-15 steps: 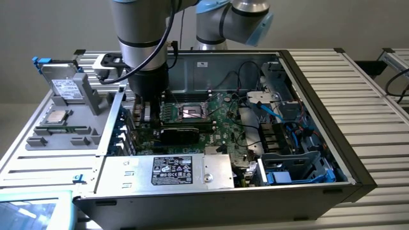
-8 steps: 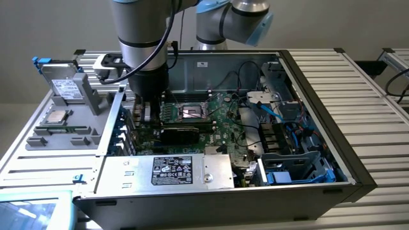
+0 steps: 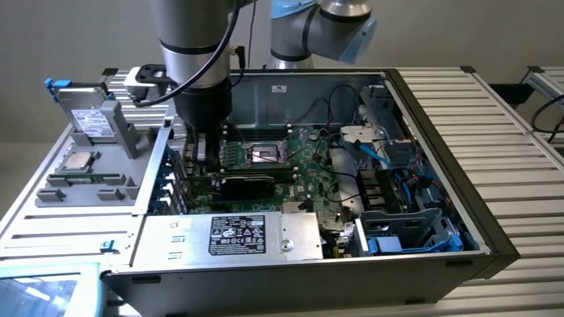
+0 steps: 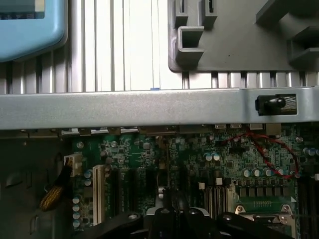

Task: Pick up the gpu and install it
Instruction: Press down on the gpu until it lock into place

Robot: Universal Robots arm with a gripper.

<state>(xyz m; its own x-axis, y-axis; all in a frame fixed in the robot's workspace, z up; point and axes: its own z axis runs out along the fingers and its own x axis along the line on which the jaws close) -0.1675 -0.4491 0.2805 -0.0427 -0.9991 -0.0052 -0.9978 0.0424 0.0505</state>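
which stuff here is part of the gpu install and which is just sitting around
In the job:
gpu, lying in the case over the motherboard
gripper, shut, down inside the case by the gpu's end

Lying about:
cpu on the grey tray
drive box standing in the tray

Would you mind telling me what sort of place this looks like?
Probably a robotics lab bench for computer assembly: an open computer case with its motherboard exposed, a robot arm reaching in, and a grey parts holder alongside.

A ribbed metal tabletop (image 3: pixel 493 112) carries an open computer case (image 3: pixel 440 261) across its middle and a grey parts tray (image 3: pixel 84 191) just beside the case, toward the tabletop's edge at the exterior view's left.
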